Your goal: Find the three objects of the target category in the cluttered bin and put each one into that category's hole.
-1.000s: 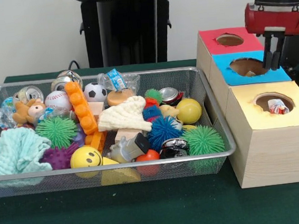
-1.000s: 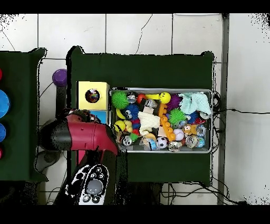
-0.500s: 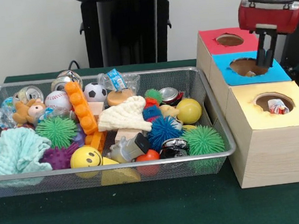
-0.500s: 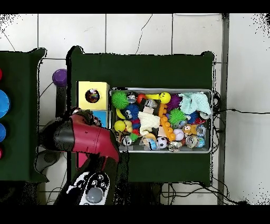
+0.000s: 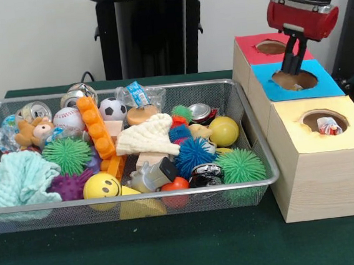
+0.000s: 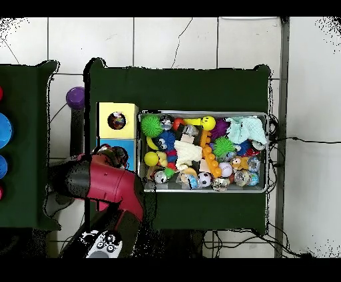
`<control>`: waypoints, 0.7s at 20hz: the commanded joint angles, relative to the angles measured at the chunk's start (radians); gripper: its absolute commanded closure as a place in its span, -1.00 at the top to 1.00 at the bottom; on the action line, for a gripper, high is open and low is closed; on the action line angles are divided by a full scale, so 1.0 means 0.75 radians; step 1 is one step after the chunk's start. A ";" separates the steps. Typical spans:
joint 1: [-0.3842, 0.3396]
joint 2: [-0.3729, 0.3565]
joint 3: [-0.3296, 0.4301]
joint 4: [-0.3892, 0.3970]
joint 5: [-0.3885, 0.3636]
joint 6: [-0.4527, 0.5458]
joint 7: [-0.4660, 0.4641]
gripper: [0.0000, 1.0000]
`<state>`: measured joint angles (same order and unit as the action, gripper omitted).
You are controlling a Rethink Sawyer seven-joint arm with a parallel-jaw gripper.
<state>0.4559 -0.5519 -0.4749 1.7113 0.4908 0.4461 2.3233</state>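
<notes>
My gripper hangs over the far left rim of the hole in the blue-topped box, closed, with nothing between its fingers. Behind that box stands the red-topped box. In front stands the yellow-topped box, whose hole shows a white and red item. The wire bin to the left is full of clutter: spiky balls, a yellow ball, a soccer ball, crushed cans, wooden blocks and a white knit cloth. In the overhead view the red arm hides the gripper.
The bin's right wall stands close to the row of boxes. A teal cloth fills the bin's front left corner. In the overhead view a purple object lies off the table beside the yellow box.
The gripper has moved left, from the right side of the blue hole to its far left rim. In the overhead view the arm has drawn back toward the base.
</notes>
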 commanded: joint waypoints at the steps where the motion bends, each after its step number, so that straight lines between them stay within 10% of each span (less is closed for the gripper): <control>1: 0.065 0.143 -0.051 0.006 0.104 0.284 0.603 -1.00; 14: 0.074 0.196 0.050 -0.010 0.120 0.188 0.653 -1.00</control>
<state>0.5320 -0.4841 -0.5153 1.7076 0.5261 0.5497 2.5336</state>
